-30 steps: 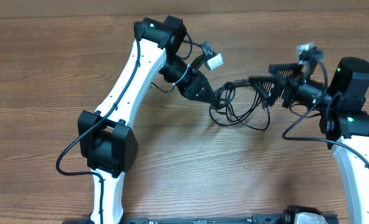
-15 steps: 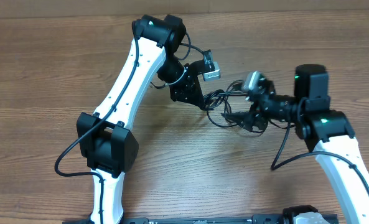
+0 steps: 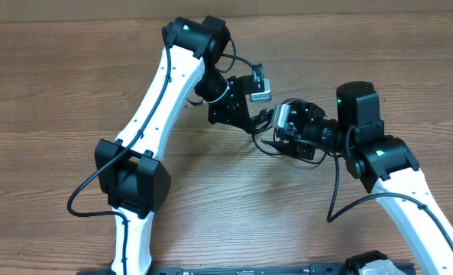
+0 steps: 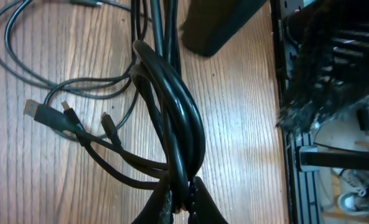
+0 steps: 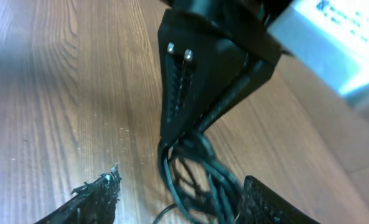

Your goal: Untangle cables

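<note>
The cables (image 3: 266, 122) are a bundle of thin black cords held up above the wooden table between the two arms. My left gripper (image 3: 249, 126) is shut on the bundle's thick looped part. In the left wrist view the cables (image 4: 181, 124) rise from my pinched fingers (image 4: 184, 202), and loose plug ends (image 4: 35, 111) fan out to the left. My right gripper (image 3: 276, 141) is open just right of the left one. In the right wrist view its fingers (image 5: 178, 202) straddle the hanging cables (image 5: 196, 174) below the left gripper (image 5: 203, 81).
The wooden table (image 3: 58, 92) extends all round. The left arm's white links (image 3: 157, 99) cross the left middle, and the right arm (image 3: 409, 191) comes in from the lower right. A dark rail (image 4: 284, 137) runs down the right side of the left wrist view.
My right gripper has swung left from the right side of the table and now straddles the cable bundle close to the left gripper. The left gripper has shifted slightly, still holding the cables.
</note>
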You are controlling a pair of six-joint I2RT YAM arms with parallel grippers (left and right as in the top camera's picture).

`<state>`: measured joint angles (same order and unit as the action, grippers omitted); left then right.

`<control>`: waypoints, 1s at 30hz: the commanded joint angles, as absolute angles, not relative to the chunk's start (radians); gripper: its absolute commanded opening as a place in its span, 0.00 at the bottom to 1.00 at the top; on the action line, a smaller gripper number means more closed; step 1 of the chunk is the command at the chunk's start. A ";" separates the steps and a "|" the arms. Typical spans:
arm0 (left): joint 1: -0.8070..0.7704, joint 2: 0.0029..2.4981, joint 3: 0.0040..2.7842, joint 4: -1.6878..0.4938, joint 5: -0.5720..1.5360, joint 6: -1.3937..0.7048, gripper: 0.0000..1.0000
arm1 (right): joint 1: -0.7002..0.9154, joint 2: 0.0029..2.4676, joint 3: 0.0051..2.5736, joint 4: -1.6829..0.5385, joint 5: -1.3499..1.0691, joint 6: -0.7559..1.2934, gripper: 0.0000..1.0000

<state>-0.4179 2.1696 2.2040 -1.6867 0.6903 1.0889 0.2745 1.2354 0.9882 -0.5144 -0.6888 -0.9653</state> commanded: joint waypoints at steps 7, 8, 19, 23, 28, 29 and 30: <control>-0.433 2.173 2.230 -1.685 0.715 1.257 0.04 | 0.282 1.230 0.996 -0.464 -0.629 -0.978 0.59; -0.433 2.173 2.230 -1.684 0.720 1.266 0.04 | 0.282 1.231 0.996 -0.465 -0.629 -0.978 0.59; -0.433 2.173 2.230 -1.620 0.822 1.279 0.04 | 0.282 1.270 0.996 -0.505 -0.630 -0.977 0.28; -0.430 2.173 2.230 -1.610 0.847 1.278 0.04 | 0.282 1.270 0.996 -0.517 -0.630 -0.977 0.18; -0.430 2.173 2.230 -1.610 0.888 1.278 0.04 | 0.282 1.270 0.996 -0.529 -0.629 -0.977 0.16; -0.430 2.173 2.230 -1.608 0.895 1.276 0.04 | 0.282 1.270 0.996 -0.529 -0.629 -0.977 0.16; -0.430 2.173 2.230 -1.607 0.898 1.275 0.04 | 0.282 1.270 0.996 -0.529 -0.629 -0.977 0.15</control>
